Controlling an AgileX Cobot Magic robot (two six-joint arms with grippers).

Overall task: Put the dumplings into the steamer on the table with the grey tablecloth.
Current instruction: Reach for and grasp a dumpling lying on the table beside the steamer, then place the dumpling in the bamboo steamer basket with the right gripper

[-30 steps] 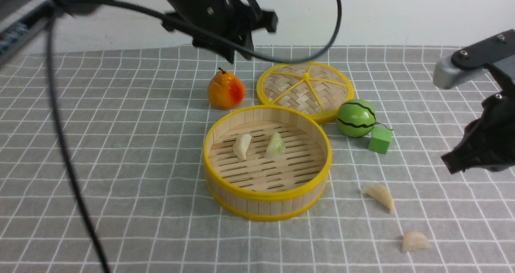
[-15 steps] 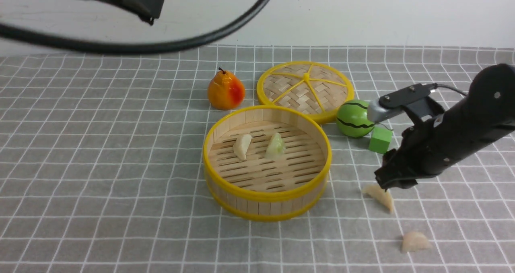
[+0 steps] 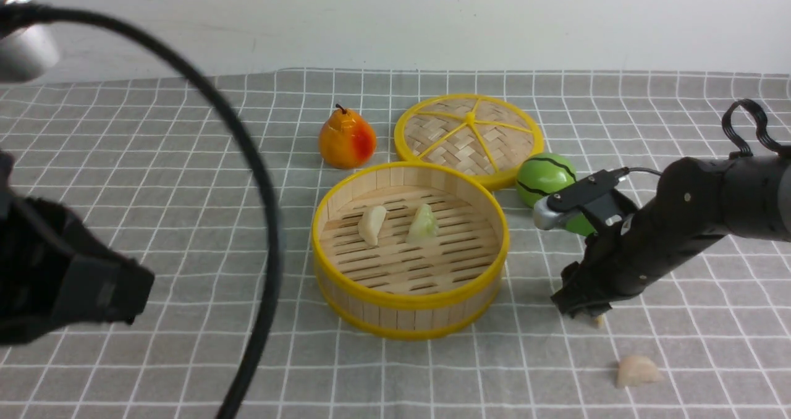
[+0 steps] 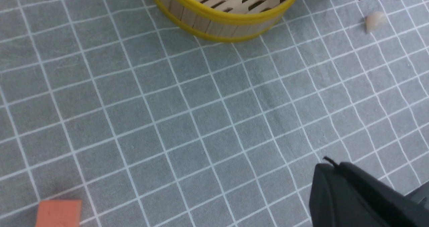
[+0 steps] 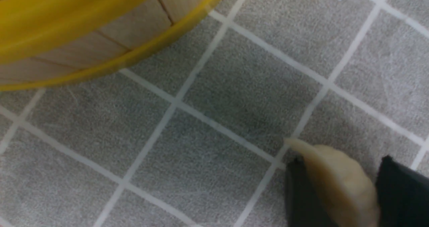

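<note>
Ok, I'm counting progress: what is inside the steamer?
The steamer holds a cream dumpling and a greenish dumpling on its slatted floor. Its near wall hides the floor's front edge.

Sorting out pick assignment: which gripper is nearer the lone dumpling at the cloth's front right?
Right. The right gripper is just behind that lone dumpling, fingers astride another dumpling; the left gripper hangs far off, across the steamer.

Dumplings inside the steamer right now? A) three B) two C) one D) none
B: a cream dumpling and a greenish dumpling lie on the slatted floor of the steamer.
</note>
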